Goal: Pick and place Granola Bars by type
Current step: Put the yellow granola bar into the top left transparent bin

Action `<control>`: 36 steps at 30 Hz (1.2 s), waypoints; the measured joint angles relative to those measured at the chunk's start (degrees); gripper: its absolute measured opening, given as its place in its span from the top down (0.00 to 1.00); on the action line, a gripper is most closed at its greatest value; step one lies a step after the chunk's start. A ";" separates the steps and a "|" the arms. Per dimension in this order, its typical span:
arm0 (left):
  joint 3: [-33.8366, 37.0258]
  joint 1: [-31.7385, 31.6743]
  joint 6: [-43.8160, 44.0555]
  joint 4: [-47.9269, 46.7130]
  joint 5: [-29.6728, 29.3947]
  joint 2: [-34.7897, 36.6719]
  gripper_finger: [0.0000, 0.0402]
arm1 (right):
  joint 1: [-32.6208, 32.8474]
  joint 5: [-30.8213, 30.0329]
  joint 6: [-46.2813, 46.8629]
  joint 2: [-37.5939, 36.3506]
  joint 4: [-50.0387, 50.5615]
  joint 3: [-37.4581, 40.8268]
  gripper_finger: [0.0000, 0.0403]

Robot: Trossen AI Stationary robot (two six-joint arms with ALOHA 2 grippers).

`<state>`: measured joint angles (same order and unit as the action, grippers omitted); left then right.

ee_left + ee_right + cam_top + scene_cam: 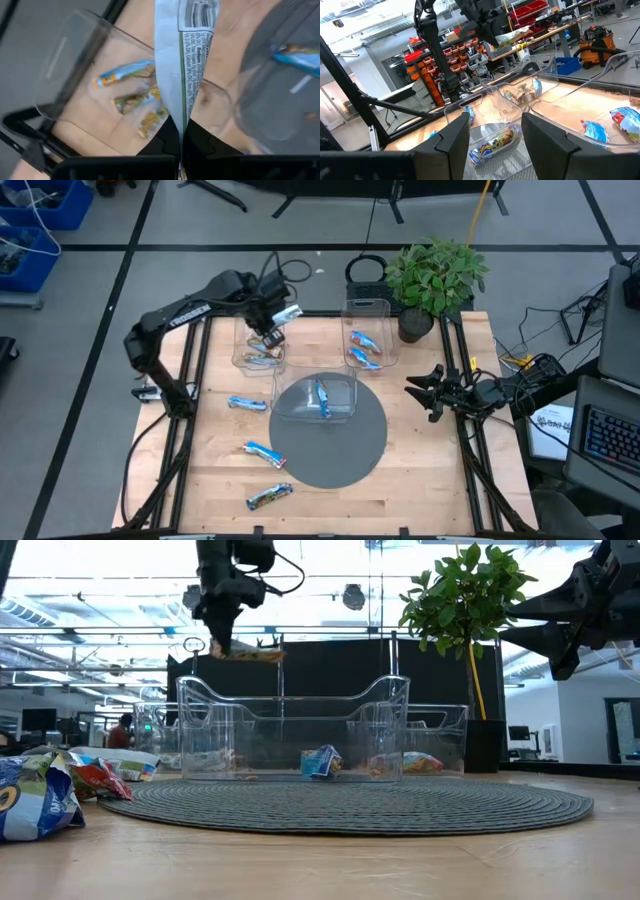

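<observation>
My left gripper [181, 142] hangs above the clear left bin [243, 356] and is shut on a silvery-white bar with a green stripe and printed text [182, 60]. In the low view this bar [252, 653] juts out sideways above the bins. The left bin holds a few tan and blue bars [135, 95]. A blue bar [322, 398] lies in the middle bin. Blue and red bars [364, 348] lie in the right bin. Three more bars [247, 403] [263, 452] [270, 496] rest flat on the table. My right gripper [428, 392] waits open at the table's right side. My left gripper pinches the silvery-white bar between its two fingers at one end of the wrapper [181, 125]. The bar sticks out sideways from the fingertips, across the fingers. It is lifted clear and stands out roughly level over the left bin [205, 730].
The middle bin [345, 412] stands on a round grey mat [345, 460]. A potted plant [432, 275] stands at the far right corner, beside the right bin [385, 310]. Crumpled snack bags [40, 790] lie near the low camera. Bare wood shows on the near right of the table.
</observation>
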<state>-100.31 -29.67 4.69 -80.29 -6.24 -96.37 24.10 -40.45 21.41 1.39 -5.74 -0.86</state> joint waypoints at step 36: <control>39.92 -13.07 -63.97 32.41 -4.37 16.82 0.99 | -0.02 0.02 -0.01 0.01 -0.01 0.00 0.58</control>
<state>-60.39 -42.75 -59.27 -47.89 -10.61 -79.55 24.08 -40.42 21.40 1.40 -5.75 -0.86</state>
